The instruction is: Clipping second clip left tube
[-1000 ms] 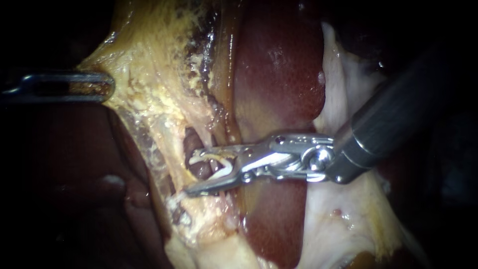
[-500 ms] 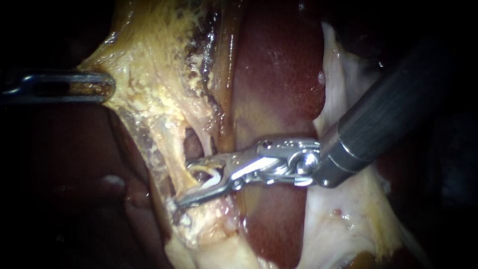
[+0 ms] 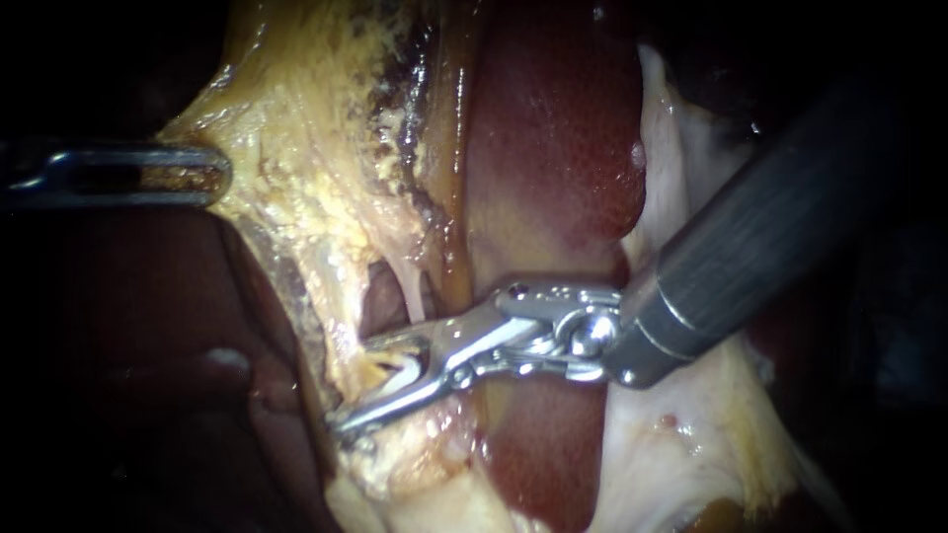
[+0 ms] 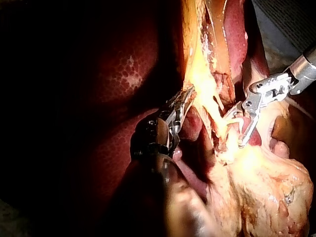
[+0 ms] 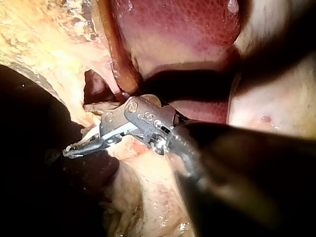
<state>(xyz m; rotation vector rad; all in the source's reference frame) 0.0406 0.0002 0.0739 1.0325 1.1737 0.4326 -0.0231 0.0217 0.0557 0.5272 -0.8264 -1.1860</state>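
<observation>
Leftmost, item one: my left instrument (image 3: 202, 173), jaws closed flat on the edge of the yellow tissue (image 3: 296, 168), holding it taut toward its own side. Item two, centre: a dark window (image 3: 380, 296) in that tissue, with the tube (image 3: 415, 294) as the band along its left edge, running down into the jaws below. I cannot say for sure that this is the left tube. Item three: my right instrument (image 3: 354, 387), shaft entering from upper right across the liver (image 3: 553, 148). Its jaws stand a narrow wedge apart and carry a white clip (image 3: 403, 367) seated against both, legs not yet together. Tube and clip meet where the jaws hide them, so full encirclement is unconfirmed; the right wrist view shows the tips clear beyond the tissue. Step in hand, by my reading: clip positioned, squeeze pending. Next move calls for closing down squarely with no pull on the tube, left instrument keeping tension, then backing straight out.
</observation>
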